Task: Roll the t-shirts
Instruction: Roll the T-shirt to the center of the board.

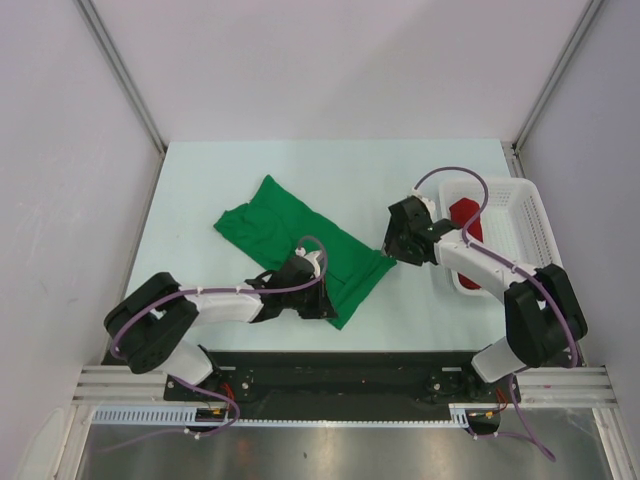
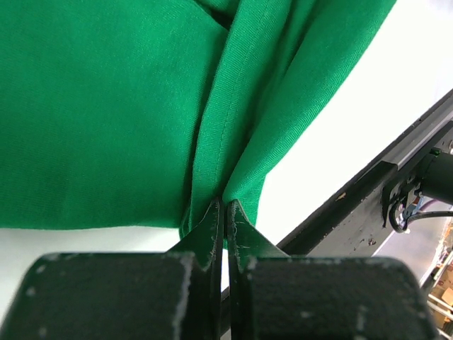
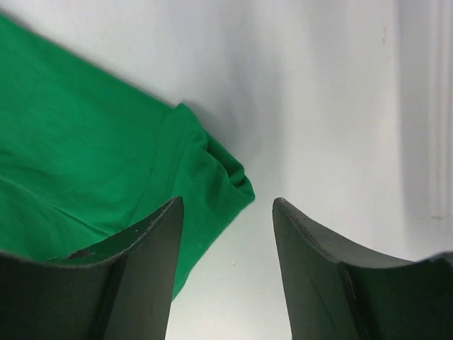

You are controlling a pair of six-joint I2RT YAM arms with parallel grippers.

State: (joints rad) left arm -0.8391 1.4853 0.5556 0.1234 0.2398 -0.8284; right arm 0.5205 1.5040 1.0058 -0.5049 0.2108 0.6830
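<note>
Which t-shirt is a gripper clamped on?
The green t-shirt, folded into a long strip: the left gripper is shut on its near edge. The red t-shirt lies in the basket, untouched.

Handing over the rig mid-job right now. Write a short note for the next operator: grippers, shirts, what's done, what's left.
Left gripper: shut on a pinch of cloth at the near edge of the green t-shirt.
Right gripper: open, holding nothing, just off the shirt's right corner.
Red t-shirt: rolled, in the white basket on the right.
Done: red t-shirt rolled.
Left: green t-shirt lies in a long strip on the table, not yet rolled.
</note>
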